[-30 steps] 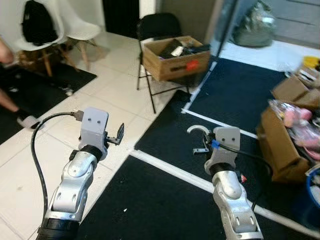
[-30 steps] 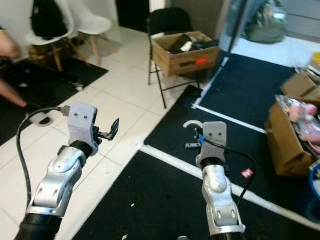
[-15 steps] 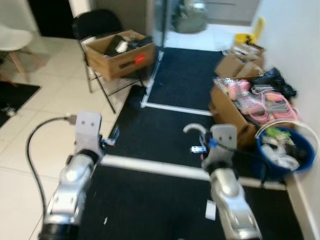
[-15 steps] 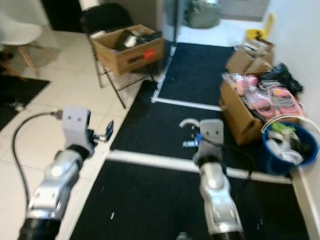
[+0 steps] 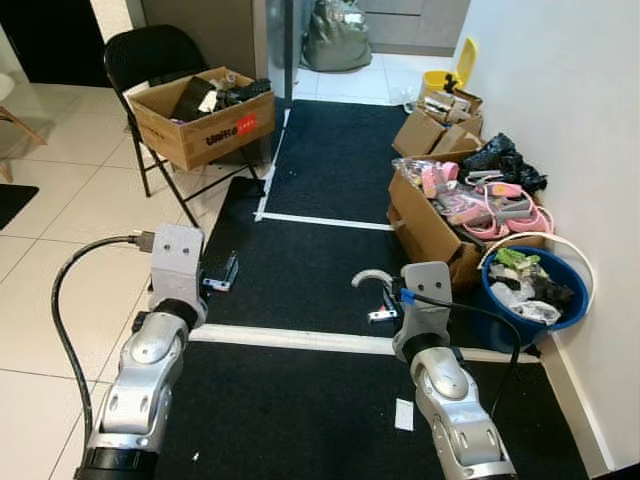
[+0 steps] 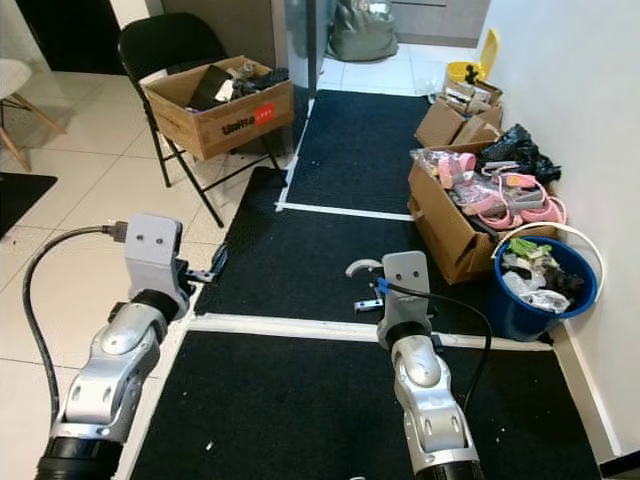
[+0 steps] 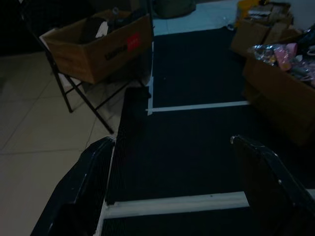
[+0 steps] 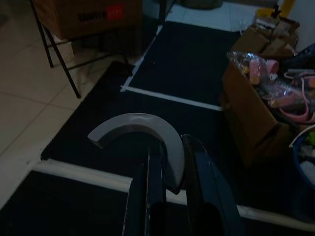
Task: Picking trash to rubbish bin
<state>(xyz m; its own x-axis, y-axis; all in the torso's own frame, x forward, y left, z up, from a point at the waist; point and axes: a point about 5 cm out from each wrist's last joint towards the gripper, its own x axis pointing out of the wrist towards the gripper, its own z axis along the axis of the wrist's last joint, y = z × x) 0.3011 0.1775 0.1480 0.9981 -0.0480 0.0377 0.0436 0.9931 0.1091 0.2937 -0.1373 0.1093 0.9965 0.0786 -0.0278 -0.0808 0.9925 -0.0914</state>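
left eye view: right gripper point(image 5: 381, 296) is clenching a curved white scrap point(image 5: 368, 278), holding it up over the black mat point(image 5: 330, 170), inside the white tape line point(image 5: 300, 340). Left gripper point(image 5: 222, 273) is hanging over the mat's left edge, carrying nothing.
right eye view: blue bin point(image 6: 540, 290) is sitting at the mat's right edge against the wall, already stuffed with rubbish, just beside an open cardboard box point(image 6: 455, 225) of pink items. Bin is well apart from the scrap, ahead and to the right.
left wrist view: fingers point(image 7: 86, 189) are standing spread wide, nothing between them, bare mat and tape beyond. Dark frame.
right wrist view: both fingers point(image 8: 155, 196) are pinching one end of the scrap, its arc sticking out past the tips.
step: carrying, I'd say; pick is done, drop isn't.
next move: probably turning and stepping right, bringing the right arm over the bin rim before letting go. Bin is full, so the drop wants to be centred or the piece may slide off.
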